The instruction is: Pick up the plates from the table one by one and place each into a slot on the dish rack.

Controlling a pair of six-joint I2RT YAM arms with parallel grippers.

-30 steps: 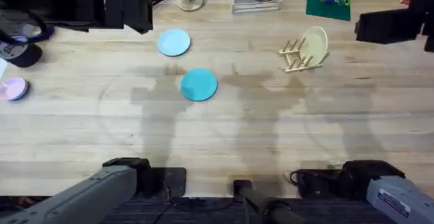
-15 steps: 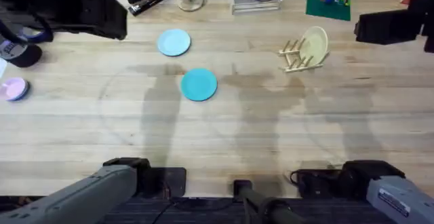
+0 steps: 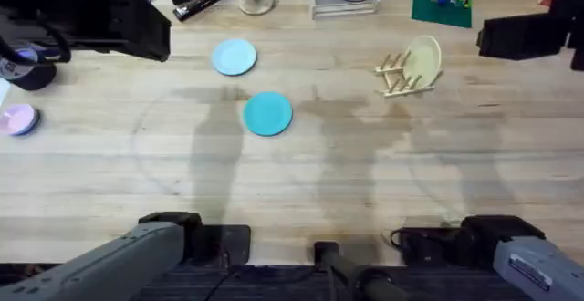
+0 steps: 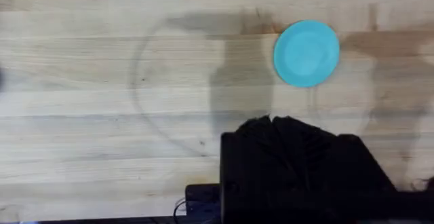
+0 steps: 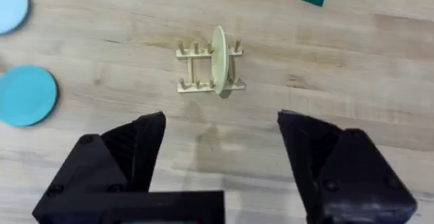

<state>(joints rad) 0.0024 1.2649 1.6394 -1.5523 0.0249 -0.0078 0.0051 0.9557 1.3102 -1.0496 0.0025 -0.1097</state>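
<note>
The right claw [image 5: 220, 149] hangs spread above the tabletop [image 5: 352, 68], dish rack [image 5: 207, 71] just ahead, teal plate [image 5: 26, 95] well aside.

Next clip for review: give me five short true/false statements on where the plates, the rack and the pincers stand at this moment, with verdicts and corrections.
1. The teal plate lies flat on the table. True.
2. The light blue plate stands in the dish rack. False: it lies on the table, apart from the teal plate, far from the rack.
3. A pale yellow plate stands upright in a slot of the rack. True.
4. The right pincer is shut on the teal plate. False: its jaws stand wide open, holding nothing, above bare table near the rack.
5. Both blue plates are stacked on each other. False: they lie separately with bare wood between them.
</note>
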